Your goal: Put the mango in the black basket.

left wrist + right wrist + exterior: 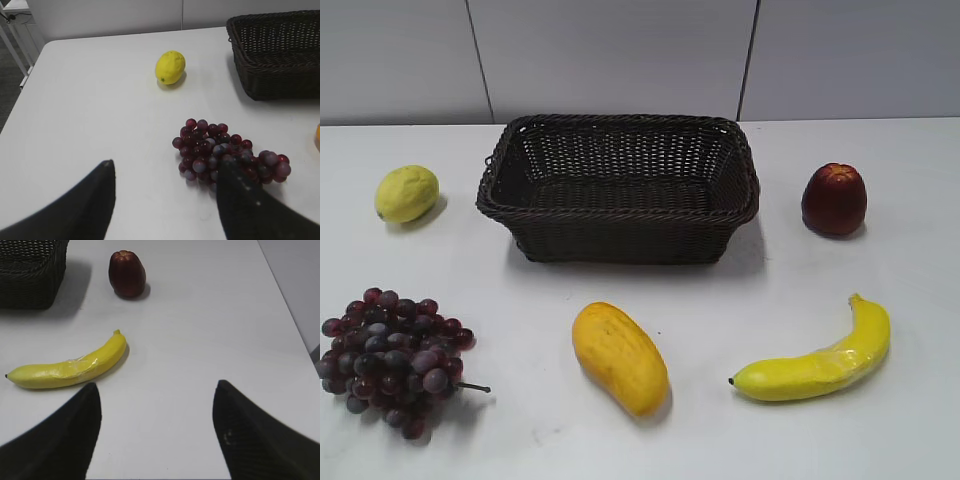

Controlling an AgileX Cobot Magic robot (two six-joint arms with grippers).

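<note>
The mango [619,357], plump and orange-yellow, lies on the white table in front of the black basket [618,212]; only a sliver of it shows at the right edge of the left wrist view [318,134]. The basket is empty; it also shows in the left wrist view [280,75] and in the right wrist view [27,287]. My left gripper [165,165] is open and empty above the table beside the grapes. My right gripper [156,385] is open and empty, to the right of the banana. Neither gripper shows in the exterior view.
A lemon [407,193] [170,67] lies left of the basket. A bunch of dark red grapes [392,358] [225,150] lies at the front left. A banana [817,363] [70,367] lies at the front right, and a dark red fruit [834,198] [127,274] right of the basket.
</note>
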